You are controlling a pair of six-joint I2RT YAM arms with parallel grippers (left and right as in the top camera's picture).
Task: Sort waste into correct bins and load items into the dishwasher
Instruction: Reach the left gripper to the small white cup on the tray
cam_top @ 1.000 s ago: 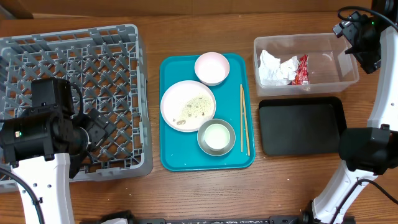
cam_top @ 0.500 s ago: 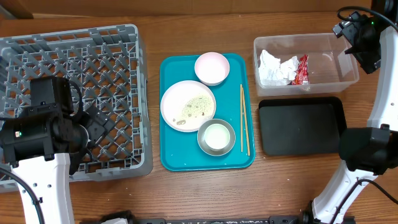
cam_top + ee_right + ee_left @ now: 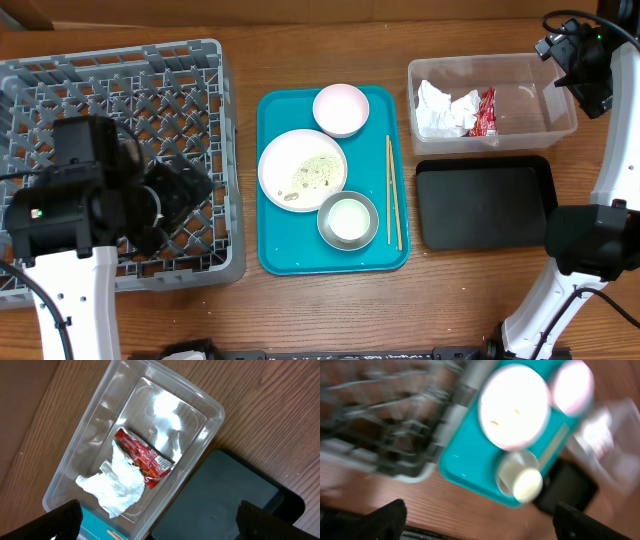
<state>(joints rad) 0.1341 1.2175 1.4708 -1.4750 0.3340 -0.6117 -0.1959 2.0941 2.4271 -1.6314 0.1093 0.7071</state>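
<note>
The grey dish rack (image 3: 120, 100) stands at the left. On a teal tray (image 3: 290, 245) lie the plate (image 3: 302, 170) with rice scraps (image 3: 312, 172), the pink bowl (image 3: 341, 109), the metal bowl (image 3: 348, 220) with the white cup (image 3: 526, 484) standing in it, and the chopsticks (image 3: 393, 192). The clear tub (image 3: 492, 60) holds the white napkin (image 3: 117, 482) and the red wrapper (image 3: 145, 457). The black tray (image 3: 485, 205) in front of it is bare. My left gripper (image 3: 185, 190) is open and empty over the rack's right side. My right gripper (image 3: 162, 522) is open and empty, high above the tub.
The left wrist view is blurred by motion; it shows the rack's corner (image 3: 385, 415), the teal tray (image 3: 470, 460) and bare wood below. The right arm's elbow is just right of the black tray. Brown cardboard lies along the table's back edge.
My left arm has swung to the right over the rack, towards the teal tray. The right arm and all the objects have not moved.
</note>
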